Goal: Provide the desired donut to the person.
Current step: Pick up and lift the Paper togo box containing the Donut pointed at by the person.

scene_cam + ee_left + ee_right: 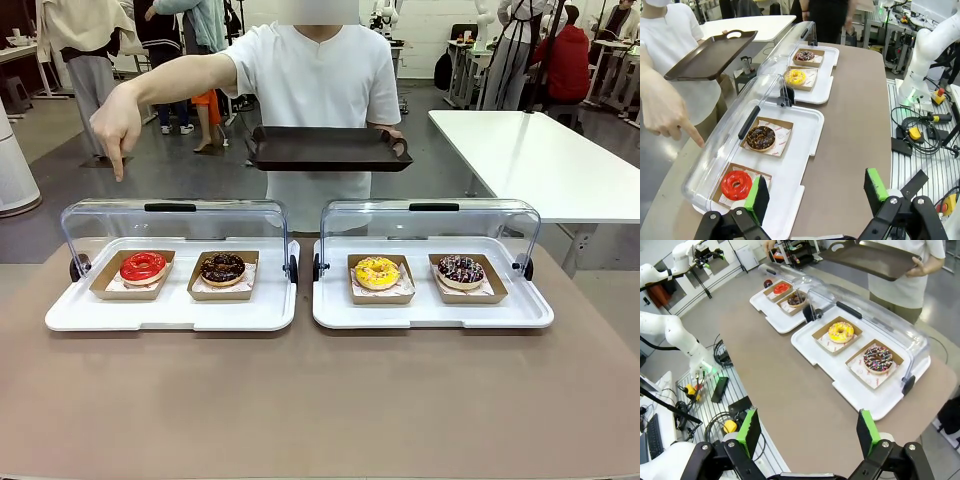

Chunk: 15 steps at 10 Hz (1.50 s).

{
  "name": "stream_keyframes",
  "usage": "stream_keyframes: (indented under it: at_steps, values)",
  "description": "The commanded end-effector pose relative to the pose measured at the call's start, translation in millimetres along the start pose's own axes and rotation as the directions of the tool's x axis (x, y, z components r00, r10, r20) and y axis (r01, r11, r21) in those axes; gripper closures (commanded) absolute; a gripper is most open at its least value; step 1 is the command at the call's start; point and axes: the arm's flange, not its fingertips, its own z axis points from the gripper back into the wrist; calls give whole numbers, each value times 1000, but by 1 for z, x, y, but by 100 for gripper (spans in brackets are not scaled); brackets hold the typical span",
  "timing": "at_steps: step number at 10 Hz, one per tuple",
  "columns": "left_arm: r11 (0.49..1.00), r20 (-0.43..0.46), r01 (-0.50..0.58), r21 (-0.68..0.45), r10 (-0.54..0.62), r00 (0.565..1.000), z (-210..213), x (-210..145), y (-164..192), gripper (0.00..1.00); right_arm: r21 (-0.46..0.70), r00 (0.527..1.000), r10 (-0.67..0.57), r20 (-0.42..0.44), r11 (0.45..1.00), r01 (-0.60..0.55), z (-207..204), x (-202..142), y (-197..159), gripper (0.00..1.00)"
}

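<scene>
Left tool (817,192) jaws apart and empty; red donut (736,184) just ahead by its left finger, in a cardboard tray (719,192). Probably light, soft, with fragile glaze, so grip the tray's rim. Beyond, the person's hand (665,112) points at it; right tool (810,432) also apart.

Brown table (320,400), left white tray (170,316), right white tray (430,316), clear lids (175,225) tipped back, white side table (540,150) beyond
</scene>
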Motion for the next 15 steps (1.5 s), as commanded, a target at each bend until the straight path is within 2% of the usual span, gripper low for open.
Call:
stream_keyframes:
  at_steps: [1,15]
  values:
    - [1000,2,4,0,-4,1000,0,1,-1,0,10,1000,4,8,1000,-4,-1,0,-1,0]
    - [1000,2,4,0,-4,1000,0,1,-1,0,10,1000,4,8,1000,-4,-1,0,-1,0]
